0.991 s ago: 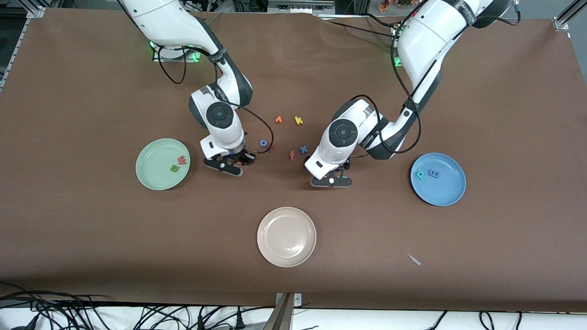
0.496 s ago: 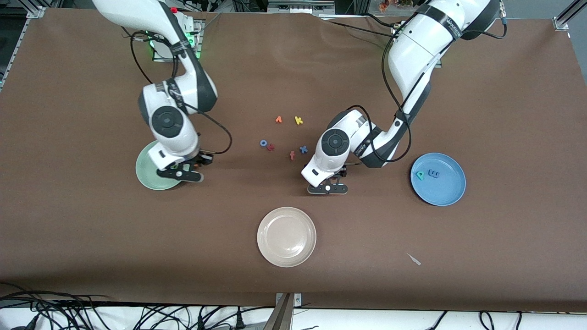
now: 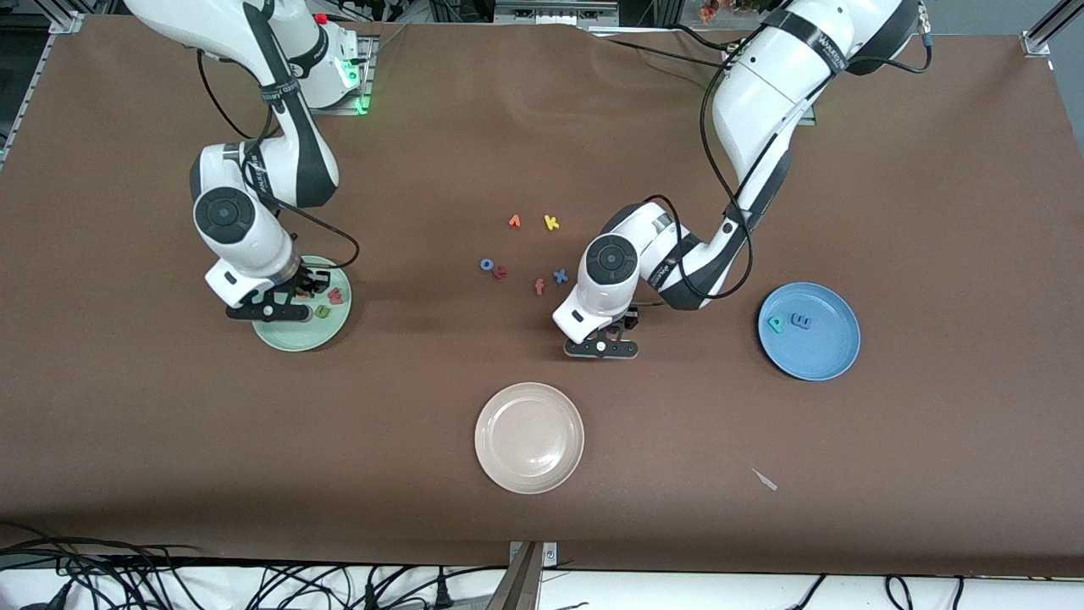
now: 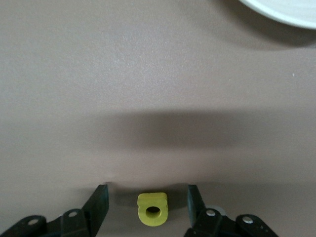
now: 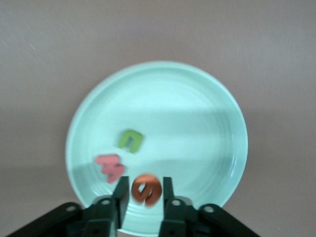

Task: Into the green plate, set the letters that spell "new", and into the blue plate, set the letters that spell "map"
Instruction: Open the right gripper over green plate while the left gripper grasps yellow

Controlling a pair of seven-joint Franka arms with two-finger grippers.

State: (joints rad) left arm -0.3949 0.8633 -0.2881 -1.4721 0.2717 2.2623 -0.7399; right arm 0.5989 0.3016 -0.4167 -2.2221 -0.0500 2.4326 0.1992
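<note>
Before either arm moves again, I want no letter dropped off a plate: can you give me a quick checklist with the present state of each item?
1. Right gripper over the green plate: ok.
2. Orange e between its fingers, grip firm: cannot tell.
3. Olive n and salmon w already in the green plate: ok.
4. Left gripper straddles the yellow a; fingers touching it: not ok.
5. Teal p and blue m in the blue plate: ok.

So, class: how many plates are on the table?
3. The green plate lies toward the right arm's end, the blue plate toward the left arm's end, and the beige-white plate between them, nearest the front camera.
</note>
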